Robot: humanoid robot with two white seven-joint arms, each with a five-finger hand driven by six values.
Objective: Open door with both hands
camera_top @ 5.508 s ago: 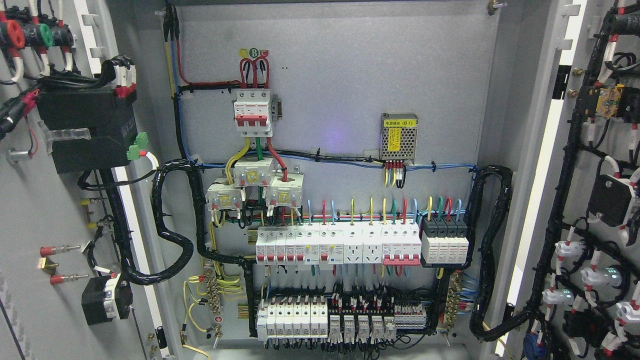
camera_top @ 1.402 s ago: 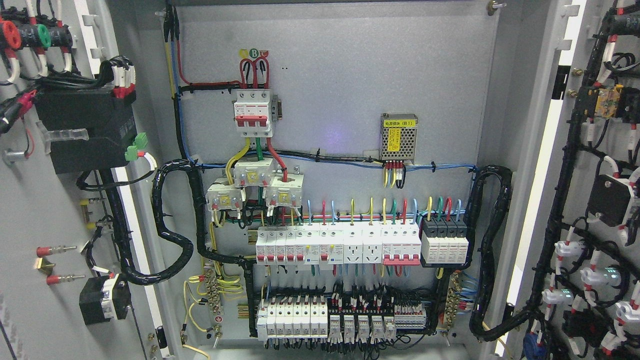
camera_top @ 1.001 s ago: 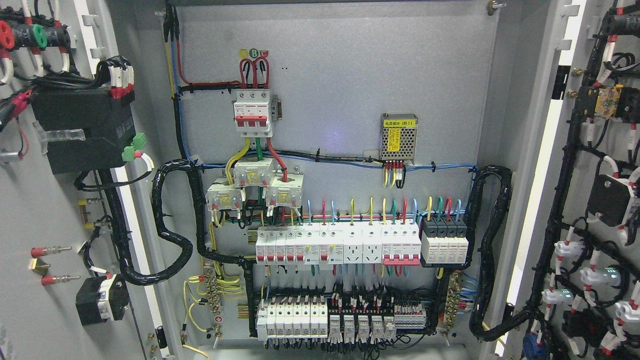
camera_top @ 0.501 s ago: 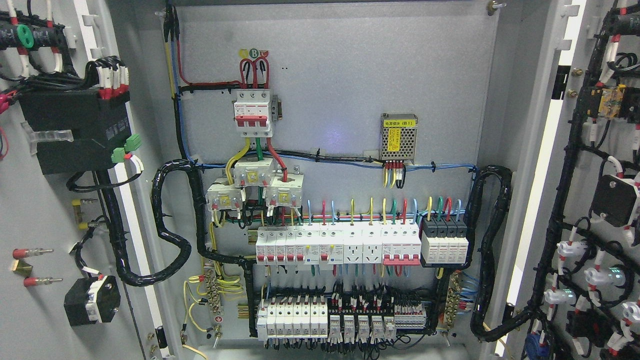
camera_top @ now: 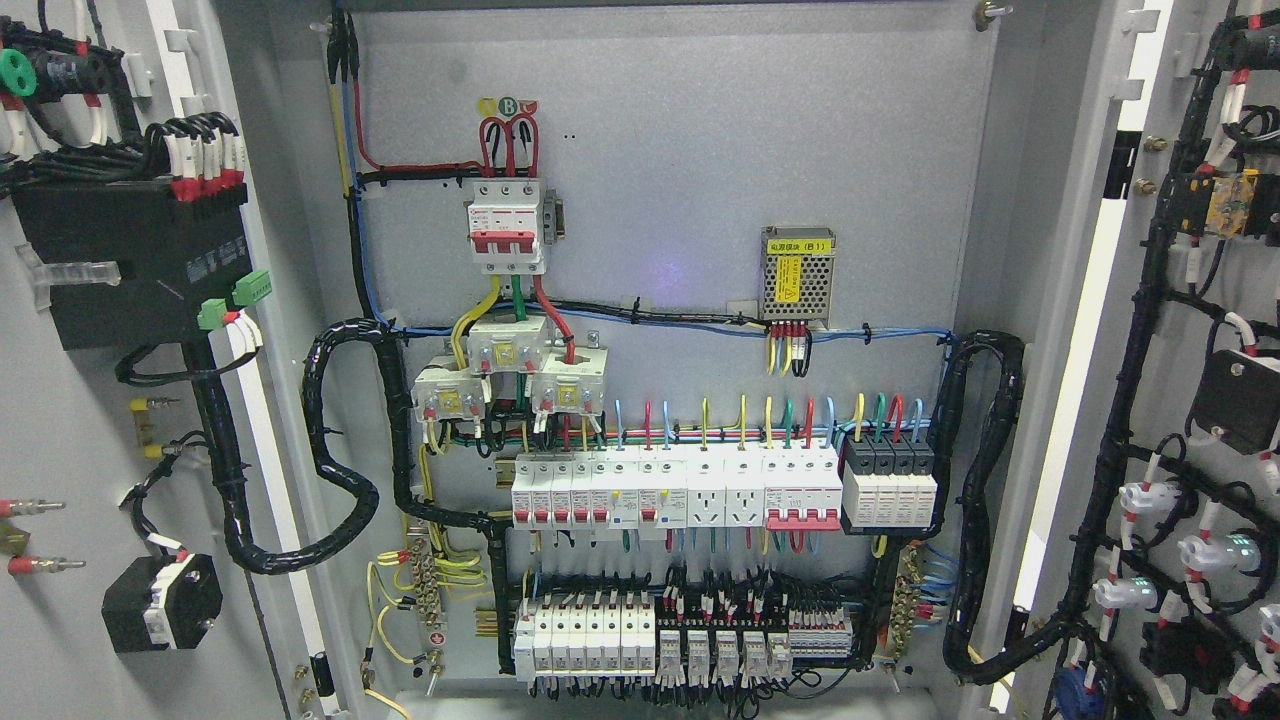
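Head view looks straight into a grey cabinet whose two doors both stand swung wide; neither robot hand shows anywhere, so whether the hands are released, clenched or grasping cannot be told. At the far left, the left door (camera_top: 60, 420) shows its inner face, carrying a black box (camera_top: 135, 260) with a green plug (camera_top: 230, 300) at its lower right corner, red-tipped pins (camera_top: 35, 507) near the picture's edge, and a small black block (camera_top: 160, 603) lower down. A thick black cable bundle (camera_top: 330, 440) loops from that door across the hinge gap into the cabinet. On the grey back panel (camera_top: 700, 150), a white breaker with red switches (camera_top: 508, 225) sits up high, with three white blocks (camera_top: 510, 370) just below it, joined by yellow, green and red wires. Right of these is a small metal mesh box with a yellow label (camera_top: 797, 272). Beneath runs a long row of white breakers and sockets (camera_top: 720, 490), and under that a second row of white and black parts (camera_top: 680, 640). Another black cable bundle (camera_top: 985, 500) curves down the panel's right edge toward the right door (camera_top: 1150, 400), whose inner face holds black wiring and white lamp backs (camera_top: 1215, 555), some glowing green.
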